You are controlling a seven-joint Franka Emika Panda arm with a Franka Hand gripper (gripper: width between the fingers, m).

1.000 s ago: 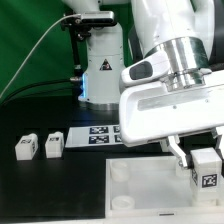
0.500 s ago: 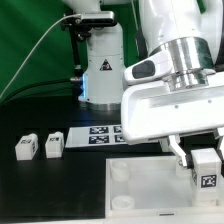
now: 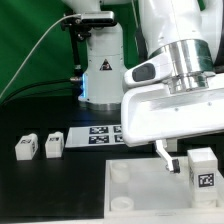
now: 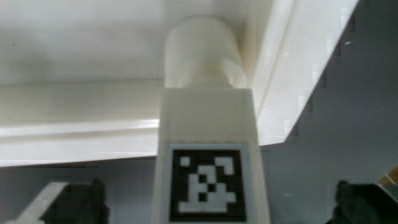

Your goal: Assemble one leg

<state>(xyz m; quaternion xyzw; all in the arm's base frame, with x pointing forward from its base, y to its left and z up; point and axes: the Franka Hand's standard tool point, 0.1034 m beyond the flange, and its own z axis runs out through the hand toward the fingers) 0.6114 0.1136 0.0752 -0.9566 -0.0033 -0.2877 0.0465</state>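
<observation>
**Exterior view**
- Item 1, gripper (image 3: 197,168): its large white body fills the 3 o'clock side of the frame. 1 black finger (image 3: 165,157) shows beneath it, at 9 o'clock of the leg, with a gap between them. The 2nd finger is not seen here.
- Item 2, leg (image 3: 205,172): a white block standing upright at 4 o'clock in the frame, its tag (image 3: 207,181) facing the camera. It stands at the plate's near corner on the exterior view's right. Whether it is seated in a socket cannot be told from this view.
- Item 3, plate (image 3: 150,195): large, white and flat, at 6 o'clock. 2 round sockets (image 3: 120,173) lie along its 9 o'clock edge.
- Item 4, 2 loose legs (image 3: 25,147) (image 3: 53,145): side by side on the black table (image 3: 40,195) at 9 o'clock, well apart from the plate.
- Item 5, marker board (image 3: 92,135): lies flat between the loose legs and the gripper body, which partly covers it.

**Wrist view**
- Item 6, leg (image 4: 210,130): centred between the fingers, tag (image 4: 210,185) toward the camera. Its far end meets a rounded corner of the plate (image 4: 71,60).
- Item 7, gripper (image 4: 222,203): 1 dark finger (image 4: 71,202) shows on each side of the leg, each with a clear gap to it. The jaws stand spread and grip nothing.
</observation>
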